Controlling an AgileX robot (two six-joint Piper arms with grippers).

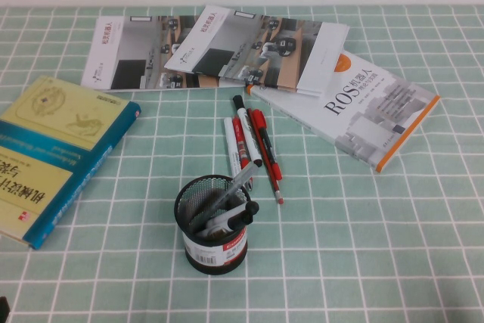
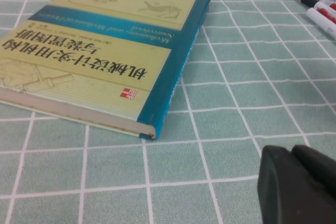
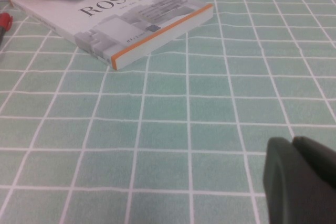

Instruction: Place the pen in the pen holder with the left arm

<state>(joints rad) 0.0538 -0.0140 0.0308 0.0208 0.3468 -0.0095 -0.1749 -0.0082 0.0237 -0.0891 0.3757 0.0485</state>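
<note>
Silvery-grey pen (image 1: 236, 184) slanted inside black mesh pen holder (image 1: 212, 251); both claws shut, empty.

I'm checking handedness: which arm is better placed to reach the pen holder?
Left, probably. The left tool sits near the teal-spined book, on the pen holder's side; the right tool faces the ROS book, farther off. The grey pen already leans inside.

Books (image 1: 47, 153), brochures (image 1: 219, 51), markers (image 1: 246, 140)
</note>
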